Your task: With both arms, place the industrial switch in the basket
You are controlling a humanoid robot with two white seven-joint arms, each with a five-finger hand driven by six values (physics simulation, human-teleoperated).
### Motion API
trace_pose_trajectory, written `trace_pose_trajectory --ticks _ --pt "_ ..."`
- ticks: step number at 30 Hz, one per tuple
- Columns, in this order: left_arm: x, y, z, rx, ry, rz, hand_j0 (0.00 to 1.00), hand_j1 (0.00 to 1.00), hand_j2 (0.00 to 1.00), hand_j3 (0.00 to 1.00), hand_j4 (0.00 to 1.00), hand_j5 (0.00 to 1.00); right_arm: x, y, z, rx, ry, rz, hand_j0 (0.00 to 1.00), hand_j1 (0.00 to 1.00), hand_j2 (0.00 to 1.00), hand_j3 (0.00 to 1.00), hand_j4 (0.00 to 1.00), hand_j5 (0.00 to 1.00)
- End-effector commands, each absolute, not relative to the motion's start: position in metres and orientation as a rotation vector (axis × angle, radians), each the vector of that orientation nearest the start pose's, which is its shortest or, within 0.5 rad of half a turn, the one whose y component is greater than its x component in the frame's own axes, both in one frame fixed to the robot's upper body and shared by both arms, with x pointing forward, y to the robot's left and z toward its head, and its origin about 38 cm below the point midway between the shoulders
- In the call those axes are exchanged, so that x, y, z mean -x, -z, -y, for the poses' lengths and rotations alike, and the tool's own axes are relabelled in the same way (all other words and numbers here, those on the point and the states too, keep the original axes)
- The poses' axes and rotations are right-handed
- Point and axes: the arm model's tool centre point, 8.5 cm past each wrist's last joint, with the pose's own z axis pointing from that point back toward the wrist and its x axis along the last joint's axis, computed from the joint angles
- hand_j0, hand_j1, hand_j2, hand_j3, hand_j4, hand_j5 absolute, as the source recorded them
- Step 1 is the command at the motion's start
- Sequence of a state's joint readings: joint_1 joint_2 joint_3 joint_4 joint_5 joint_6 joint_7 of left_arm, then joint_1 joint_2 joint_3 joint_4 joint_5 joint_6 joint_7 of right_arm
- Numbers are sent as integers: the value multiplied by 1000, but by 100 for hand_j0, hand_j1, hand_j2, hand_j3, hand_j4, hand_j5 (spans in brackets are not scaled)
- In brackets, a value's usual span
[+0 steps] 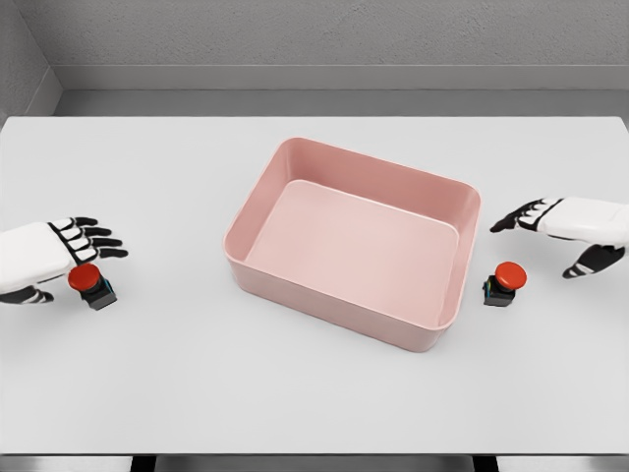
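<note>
Two industrial switches with red mushroom buttons on black bases sit on the white table. One switch lies at the left, just under the fingers of my left hand, which hovers open over it, partly covering it. The other switch stands at the right, beside the basket's right wall. My right hand hangs open above and to the right of it, not touching. The pink rectangular basket sits in the middle, turned slightly, with nothing inside.
The white table spans the view, with its front edge at the bottom. A grey wall and floor lie beyond the far edge.
</note>
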State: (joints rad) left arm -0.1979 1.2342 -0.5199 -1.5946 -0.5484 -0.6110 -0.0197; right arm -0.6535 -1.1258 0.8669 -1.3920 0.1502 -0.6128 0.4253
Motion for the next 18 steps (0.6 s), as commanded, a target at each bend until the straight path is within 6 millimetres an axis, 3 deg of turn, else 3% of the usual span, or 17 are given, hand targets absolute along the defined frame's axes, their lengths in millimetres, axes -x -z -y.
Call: trace_pose_trajectory --ticks 1,10,18 --pt "-337 -183 -417 -576 2084 1314 100 100 100 100 100 100 -394 -199 397 283 -1978 1212 91 91 91 91 91 91" --pt "-339 -171 -408 -553 2052 1347 100 100 100 100 100 100 -386 -191 391 248 -1991 1212 84 84 84 84 84 84" --pt "-338 -161 -406 -536 2046 1345 100 100 100 100 100 100 -382 -188 386 225 -2001 1214 84 84 84 84 84 84"
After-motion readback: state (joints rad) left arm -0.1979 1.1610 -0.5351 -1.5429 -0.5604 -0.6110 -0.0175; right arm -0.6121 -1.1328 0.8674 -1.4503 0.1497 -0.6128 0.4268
